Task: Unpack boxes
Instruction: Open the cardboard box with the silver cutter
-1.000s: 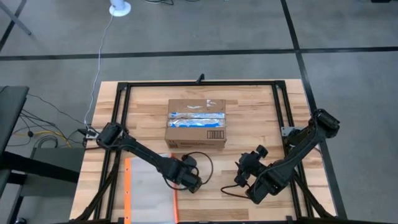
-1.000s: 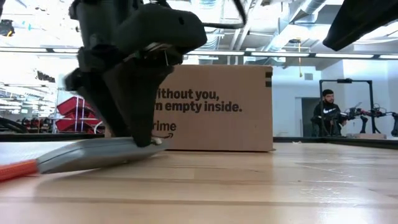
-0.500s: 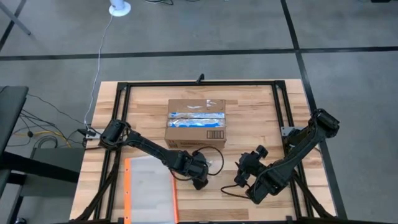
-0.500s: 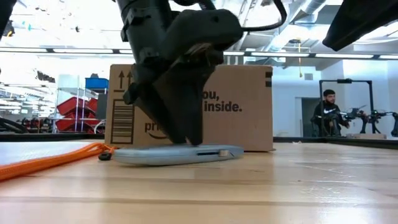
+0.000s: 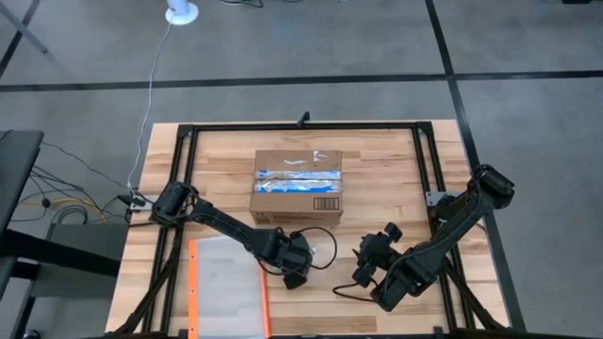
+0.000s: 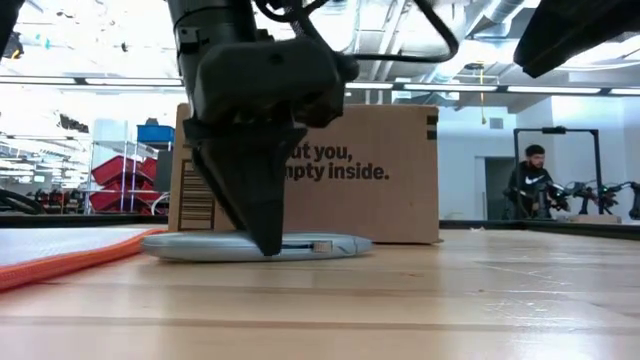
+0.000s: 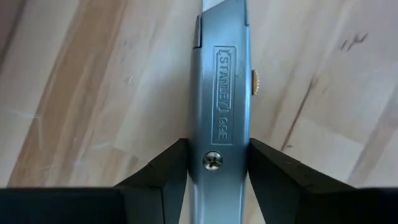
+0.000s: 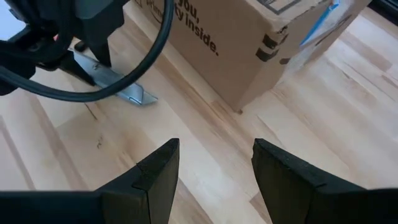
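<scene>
The brown cardboard box (image 5: pixel 297 185) stood closed on the wooden tabletop (image 5: pixel 386 165), midway between the left and right edges and nearer the far edge, with blue-and-white tape along its top and a barcode on one panel; its near side carried black printed words in the low view (image 6: pixel 350 170). The left gripper (image 5: pixel 293 275) was down on the tabletop just in front of the box, toward the near edge, its fingers (image 7: pixel 158 177) clamped on either side of a grey utility knife (image 7: pixel 219 106); the knife lay flat on the wood (image 6: pixel 255 246), apart from the box. A clear pouch with an orange edge (image 5: pixel 226 287) lay at the near left corner, beside that gripper. The right gripper (image 8: pixel 214 165) hung above the tabletop near the near edge, right of the knife, its fingers (image 8: pixel 152 174) spread apart and holding nothing; a person (image 6: pixel 528 185) sat in the room beyond.
</scene>
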